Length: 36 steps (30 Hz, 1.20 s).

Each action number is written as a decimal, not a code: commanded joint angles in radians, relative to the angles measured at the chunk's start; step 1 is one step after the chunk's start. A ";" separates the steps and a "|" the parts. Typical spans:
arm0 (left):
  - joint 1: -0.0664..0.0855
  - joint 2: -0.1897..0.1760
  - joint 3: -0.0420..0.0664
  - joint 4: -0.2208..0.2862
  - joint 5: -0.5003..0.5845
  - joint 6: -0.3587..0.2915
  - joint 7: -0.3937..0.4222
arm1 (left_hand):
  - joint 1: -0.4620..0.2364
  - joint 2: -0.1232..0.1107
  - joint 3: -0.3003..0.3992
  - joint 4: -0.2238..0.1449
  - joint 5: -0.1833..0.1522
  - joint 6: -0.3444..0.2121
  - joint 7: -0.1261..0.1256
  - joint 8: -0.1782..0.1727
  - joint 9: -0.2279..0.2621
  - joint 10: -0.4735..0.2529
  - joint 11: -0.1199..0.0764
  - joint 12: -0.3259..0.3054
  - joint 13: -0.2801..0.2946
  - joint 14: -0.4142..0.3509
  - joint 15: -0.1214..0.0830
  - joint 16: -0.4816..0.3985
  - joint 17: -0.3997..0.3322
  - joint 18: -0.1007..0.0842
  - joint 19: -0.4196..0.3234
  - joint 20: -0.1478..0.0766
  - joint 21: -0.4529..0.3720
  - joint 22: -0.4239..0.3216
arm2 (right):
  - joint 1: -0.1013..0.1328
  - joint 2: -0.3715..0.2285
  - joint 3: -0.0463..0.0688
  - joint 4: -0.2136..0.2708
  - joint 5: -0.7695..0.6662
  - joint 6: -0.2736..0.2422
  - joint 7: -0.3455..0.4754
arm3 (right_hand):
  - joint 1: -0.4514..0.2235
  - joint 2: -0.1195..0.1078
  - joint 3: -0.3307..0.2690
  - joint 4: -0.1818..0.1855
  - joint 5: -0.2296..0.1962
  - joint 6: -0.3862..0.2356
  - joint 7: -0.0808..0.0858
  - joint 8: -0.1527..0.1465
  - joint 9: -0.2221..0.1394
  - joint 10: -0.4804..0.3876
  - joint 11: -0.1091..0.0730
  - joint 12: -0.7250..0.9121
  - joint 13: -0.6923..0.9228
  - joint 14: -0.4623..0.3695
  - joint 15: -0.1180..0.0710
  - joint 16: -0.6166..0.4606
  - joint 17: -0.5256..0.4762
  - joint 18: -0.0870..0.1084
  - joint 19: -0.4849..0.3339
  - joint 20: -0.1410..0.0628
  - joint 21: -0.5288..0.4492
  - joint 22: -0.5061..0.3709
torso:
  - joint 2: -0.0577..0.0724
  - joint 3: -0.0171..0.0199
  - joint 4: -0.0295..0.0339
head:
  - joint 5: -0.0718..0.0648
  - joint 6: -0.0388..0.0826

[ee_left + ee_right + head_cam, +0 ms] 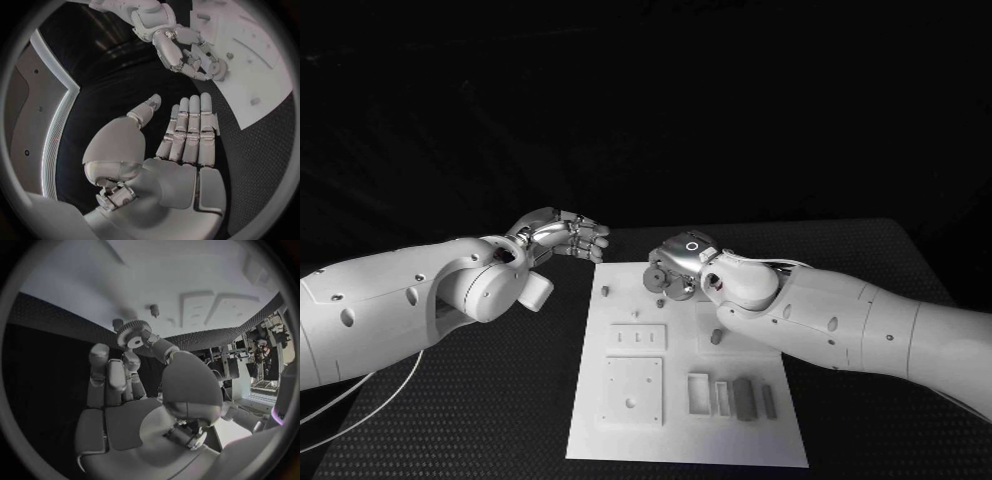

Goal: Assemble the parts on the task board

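I hold a gear (133, 334) pinched in my right hand (678, 268) above the board (678, 440) for seating; left hand (181, 145) waits flat, empty.

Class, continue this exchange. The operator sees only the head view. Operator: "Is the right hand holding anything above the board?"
Observer: Yes. The right wrist view shows the right hand pinching a toothed gear at its fingertips.
Operator: And the left hand?
Observer: In the left wrist view, the left hand lies flat with straight fingers, holding nothing.
Operator: Anything near the gear?
Observer: A small peg stands on the task board, apart from the gear.
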 commanded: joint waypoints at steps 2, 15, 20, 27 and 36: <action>0.001 0.001 0.001 0.003 -0.002 0.004 0.008 | 0.004 -0.003 -0.002 0.005 0.004 -0.005 0.004 -0.005 0.001 0.003 0.005 -0.004 0.001 0.002 0.004 -0.007 0.002 0.021 -0.005 -0.001 -0.004 0.002 | -0.003 0.005 -0.003 -0.002 -0.022 0.001 -0.002 | 0.004 -0.009 0.000 0.004 0.006 0.108 0.025 0.001 -0.001 0.007 0.003 0.002 -0.002 0.007 0.001 -0.001 0.001 0.042 0.004 -0.003 -0.001 0.014 | 0.000 0.0015 -0.0017 | 0.003 -0.001; 0.001 0.004 0.001 0.002 -0.003 0.005 0.008 | 0.004 -0.004 -0.003 0.006 0.004 -0.005 0.004 -0.005 0.002 0.003 0.005 -0.005 0.002 0.002 0.004 -0.008 0.003 0.021 -0.005 -0.001 -0.004 0.002 | -0.010 0.021 -0.011 -0.028 -0.025 -0.004 0.000 | 0.004 -0.010 0.000 0.005 0.006 0.108 0.025 0.000 0.000 0.008 0.003 0.002 -0.003 0.008 0.001 -0.001 0.003 0.042 0.005 -0.004 -0.001 0.014 | -0.001 0.0036 -0.0020 | 0.005 0.000; 0.001 0.006 0.001 -0.003 -0.003 0.005 0.008 | 0.003 -0.004 -0.003 0.006 0.004 -0.005 0.004 -0.005 0.002 0.003 0.005 -0.005 0.002 0.002 0.004 -0.008 0.003 0.021 -0.005 -0.001 -0.004 0.002 | -0.012 0.020 -0.015 -0.023 -0.025 0.001 0.002 | 0.004 -0.010 0.000 0.005 0.006 0.107 0.025 0.000 0.000 0.008 0.003 0.002 -0.003 0.009 0.001 -0.001 0.003 0.042 0.005 -0.004 -0.001 0.014 | -0.001 0.0035 -0.0039 | 0.006 -0.003; 0.001 0.008 0.001 -0.005 -0.003 0.005 0.008 | 0.003 -0.004 -0.003 0.006 0.004 -0.005 0.004 -0.006 0.002 0.003 0.005 -0.006 0.003 0.002 0.004 -0.009 0.004 0.021 -0.005 -0.001 -0.005 0.002 | -0.012 0.017 -0.017 -0.024 -0.020 -0.003 0.000 | 0.003 -0.012 0.000 0.006 0.006 0.107 0.025 -0.001 -0.001 0.009 0.003 0.002 -0.004 0.008 0.001 -0.001 0.002 0.042 0.006 -0.004 -0.002 0.014 | 0.000 0.0041 -0.0043 | 0.004 -0.003; 0.001 0.009 0.001 -0.008 -0.003 0.006 0.009 | 0.003 -0.004 -0.003 0.006 0.004 -0.005 0.004 -0.006 0.002 0.003 0.005 -0.007 0.003 0.002 0.004 -0.009 0.004 0.021 -0.005 -0.001 -0.005 0.003 | -0.012 -0.018 -0.017 0.027 -0.001 -0.015 -0.004 | 0.002 -0.021 0.000 0.009 0.006 0.102 0.027 -0.005 -0.002 0.009 0.004 0.002 -0.007 0.009 0.002 -0.003 0.000 0.042 0.007 -0.005 -0.003 0.014 | -0.001 0.0042 -0.0025 | 0.003 -0.003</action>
